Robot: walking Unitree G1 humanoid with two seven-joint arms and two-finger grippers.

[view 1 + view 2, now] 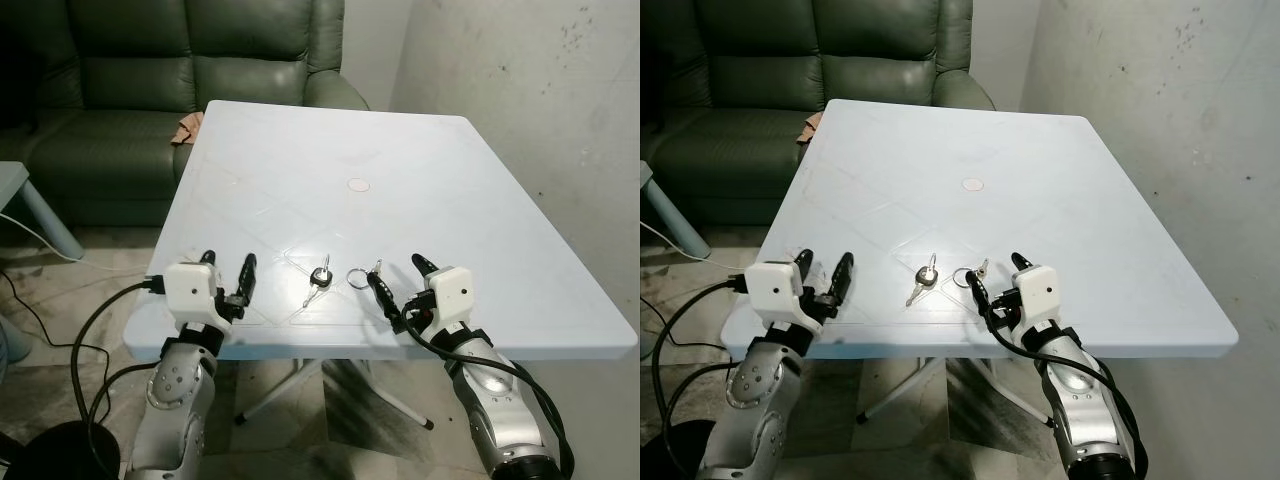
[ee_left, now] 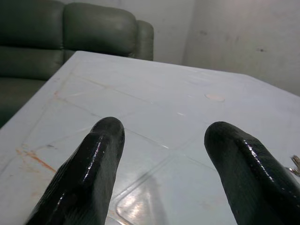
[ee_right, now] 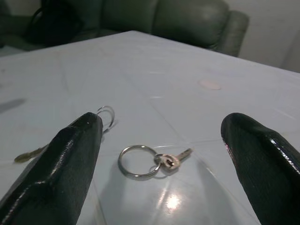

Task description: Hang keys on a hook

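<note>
Right end effector [image 1: 402, 281] of mine hovers spread over the small silver key on its round metal ring [image 3: 137, 161], lying on the pale blue plastic table [image 1: 420, 170]. Light, slippery, flat: I'd pinch the ring. Left end effector [image 1: 228, 276], spread, moves nearby.

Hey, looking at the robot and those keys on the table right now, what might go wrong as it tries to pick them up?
The key ring with its small key lies flat on the smooth white table, so the open right gripper may slide it rather than lift it.

A second key with a black head lies close by; closing might catch the wrong one.

Both sit near the table's front edge, so a nudge toward the robot might push them off.
</note>
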